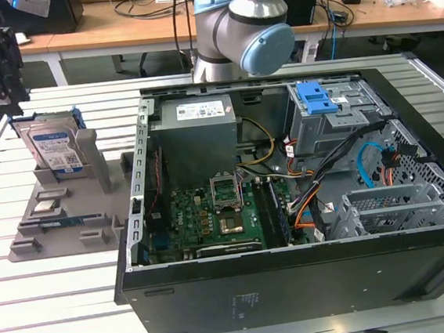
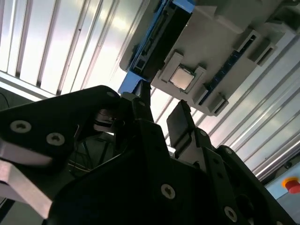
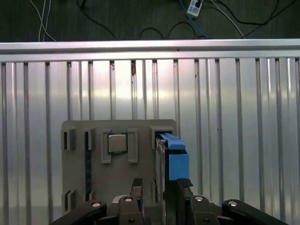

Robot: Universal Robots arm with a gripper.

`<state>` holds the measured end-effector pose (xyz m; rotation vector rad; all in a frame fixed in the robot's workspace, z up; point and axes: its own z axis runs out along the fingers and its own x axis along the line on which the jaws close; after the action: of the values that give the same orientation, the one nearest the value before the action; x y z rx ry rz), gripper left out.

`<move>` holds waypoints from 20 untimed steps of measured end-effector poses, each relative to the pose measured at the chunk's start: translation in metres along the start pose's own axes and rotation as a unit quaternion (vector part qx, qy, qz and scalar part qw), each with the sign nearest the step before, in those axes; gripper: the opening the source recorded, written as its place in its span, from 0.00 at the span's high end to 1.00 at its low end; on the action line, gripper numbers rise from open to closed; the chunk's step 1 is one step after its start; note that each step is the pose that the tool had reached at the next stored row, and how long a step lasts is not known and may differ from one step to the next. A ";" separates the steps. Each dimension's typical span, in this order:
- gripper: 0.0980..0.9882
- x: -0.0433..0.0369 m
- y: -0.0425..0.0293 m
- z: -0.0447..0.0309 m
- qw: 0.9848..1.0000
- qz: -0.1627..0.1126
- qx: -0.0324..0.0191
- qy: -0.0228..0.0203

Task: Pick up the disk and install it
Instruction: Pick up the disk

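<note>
Exterior view: the disk (image 1: 53,147) stands on edge in a slot of a grey holder (image 1: 55,230). The holder lies flat on the slatted metal counter (image 1: 63,315), near the counter's edge on the exterior view's left. The disk's blue-and-white label shows, and its blue frame runs along its edges. An open computer case (image 1: 313,291) takes up the middle of the counter and reaches toward the edge on the exterior view's right. The arm (image 1: 243,23) rises behind the case at the counter's far edge.

In both wrist views the end effector (image 2: 161,117) hangs over the holder. Its two black fingers (image 3: 137,186) are spread apart with nothing clamped between them. The disk sits in its slot just past the fingertips, apart from them. Beside the disk, a square silver chip (image 3: 117,143) rests in a recess of the holder.
</note>
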<state>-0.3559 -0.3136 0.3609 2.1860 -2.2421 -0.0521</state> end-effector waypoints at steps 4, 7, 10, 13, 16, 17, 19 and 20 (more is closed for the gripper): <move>0.64 -0.0144 0.0000 0.0100 1.000 0.000 0.000 0.000; 0.64 -0.0209 0.0018 0.0164 1.000 -0.002 0.000 0.000; 0.64 -0.0214 0.0033 0.0229 1.000 -0.005 0.000 0.000; 0.64 -0.0213 0.0035 0.0278 1.000 -0.006 0.000 0.000; 0.64 -0.0212 0.0034 0.0334 1.000 -0.007 0.000 0.000; 0.64 -0.0212 0.0033 0.0348 1.000 -0.007 0.000 0.000; 0.64 -0.0211 0.0032 0.0389 1.000 -0.007 0.000 0.000; 0.64 -0.0211 0.0031 0.0414 1.000 -0.007 0.000 0.000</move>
<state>-0.3598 -0.2918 0.3200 2.2017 -2.2258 -0.0522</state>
